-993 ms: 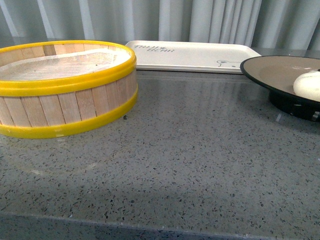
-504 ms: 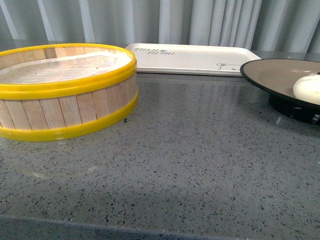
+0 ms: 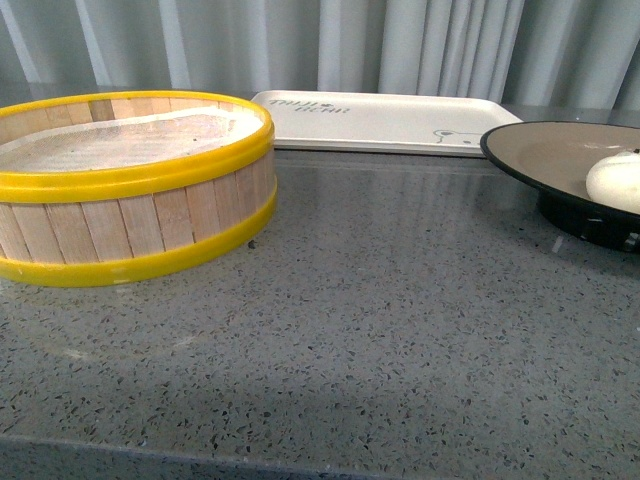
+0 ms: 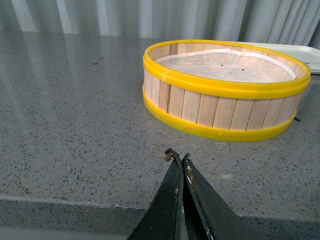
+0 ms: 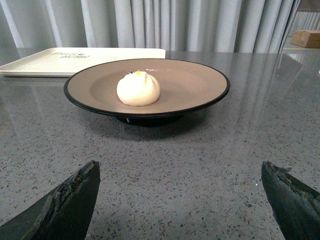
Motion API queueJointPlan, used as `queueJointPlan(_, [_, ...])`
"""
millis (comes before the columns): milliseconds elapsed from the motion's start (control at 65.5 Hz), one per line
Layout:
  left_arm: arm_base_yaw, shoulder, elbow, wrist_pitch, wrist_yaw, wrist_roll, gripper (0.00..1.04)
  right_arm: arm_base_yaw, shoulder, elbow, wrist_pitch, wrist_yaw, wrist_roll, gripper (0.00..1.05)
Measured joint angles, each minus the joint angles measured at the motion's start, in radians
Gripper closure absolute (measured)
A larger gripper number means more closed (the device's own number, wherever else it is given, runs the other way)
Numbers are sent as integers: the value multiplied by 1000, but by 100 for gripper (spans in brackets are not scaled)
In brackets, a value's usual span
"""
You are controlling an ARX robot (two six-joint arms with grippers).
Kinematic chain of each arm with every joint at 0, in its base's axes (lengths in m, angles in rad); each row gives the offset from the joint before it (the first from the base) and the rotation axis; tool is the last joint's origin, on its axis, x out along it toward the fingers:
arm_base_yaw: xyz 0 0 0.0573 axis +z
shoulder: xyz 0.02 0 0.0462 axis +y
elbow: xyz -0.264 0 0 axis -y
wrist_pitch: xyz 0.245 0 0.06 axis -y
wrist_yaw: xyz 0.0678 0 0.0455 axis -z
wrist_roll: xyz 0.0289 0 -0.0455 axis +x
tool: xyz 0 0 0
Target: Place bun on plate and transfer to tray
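Tan-brown plate [image 5: 192,82], bun [image 5: 138,88] on it, sits dead ahead of the right end effector [image 5: 180,166], jaws wide open; left end effector [image 4: 178,155] closed, likely farther off.

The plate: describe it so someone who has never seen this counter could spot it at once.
On the grey speckled counter, right of the yellow-rimmed wooden basket and near the white tray, sits the plate. It is round, tan inside with a black rim, and alone holds a white bun.
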Motion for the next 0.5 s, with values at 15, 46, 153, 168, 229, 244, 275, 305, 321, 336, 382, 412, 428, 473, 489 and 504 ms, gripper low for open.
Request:
queueJointPlan(15, [0,0,0,0,0,0,101,0,0,0,0,0,0,8])
queueJointPlan(46, [0,0,0,0,0,0,101,0,0,0,0,0,0,8])
queueJointPlan(153, [0,0,0,0,0,-1,89,0,0,0,0,0,0,8])
queueJointPlan(168, [0,0,0,0,0,-1,87,0,0,0,0,0,0,8])
queueJointPlan(229, [0,0,0,0,0,-1,78,0,0,0,0,0,0,8])
queueJointPlan(244, [0,0,0,0,0,-1,74,0,0,0,0,0,0,8])
queueJointPlan(275, [0,0,0,0,0,-1,69,0,0,0,0,0,0,8])
queueJointPlan(305, [0,0,0,0,0,-1,62,0,0,0,0,0,0,8])
queueJointPlan(321, [0,0,0,0,0,0,60,0,0,0,0,0,0,8])
queueJointPlan(336, [0,0,0,0,0,0,57,0,0,0,0,0,0,8])
queueJointPlan(382, [0,0,0,0,0,-1,49,0,0,0,0,0,0,8])
queueJointPlan(412, [0,0,0,0,0,-1,44,0,0,0,0,0,0,8])
queueJointPlan(428, [0,0,0,0,0,-1,42,0,0,0,0,0,0,8])
queueJointPlan(473, [0,0,0,0,0,0,35,0,0,0,0,0,0,8])
queueJointPlan(489, [0,0,0,0,0,0,32,0,0,0,0,0,0,8])
queueJointPlan(504, [0,0,0,0,0,-1,30,0,0,0,0,0,0,8])
